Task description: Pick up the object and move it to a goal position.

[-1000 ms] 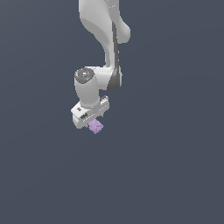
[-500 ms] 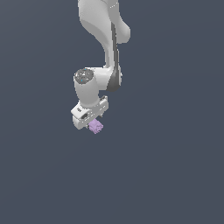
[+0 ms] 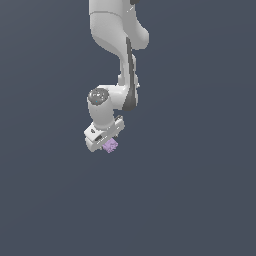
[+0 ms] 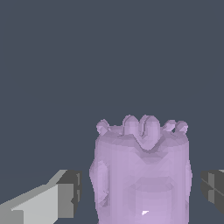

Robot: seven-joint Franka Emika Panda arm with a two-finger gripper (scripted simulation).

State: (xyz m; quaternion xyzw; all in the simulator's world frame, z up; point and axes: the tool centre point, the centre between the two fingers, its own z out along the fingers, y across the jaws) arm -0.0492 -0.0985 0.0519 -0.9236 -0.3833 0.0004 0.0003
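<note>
Not much has changed over the last second on my end: the gripper (image 3: 107, 143) sits a little lower, centre-left of the exterior frame, with the object (image 3: 110, 145) tucked under it. I'd guess the lift hasn't started. In the wrist view the object (image 4: 142, 173) sits between the dark pads (image 4: 70, 192), but there's a gap on both sides, so the jaws aren't clamped. It's matte lilac, lumpy, with a knobbly top rim.

The lilac object (image 4: 142, 175) looks matt and faceted, with a lumpy, knobbed surface. The white gripper (image 3: 104, 140) looks like smooth plastic, its finger pads (image 4: 70, 192) dull grey.
</note>
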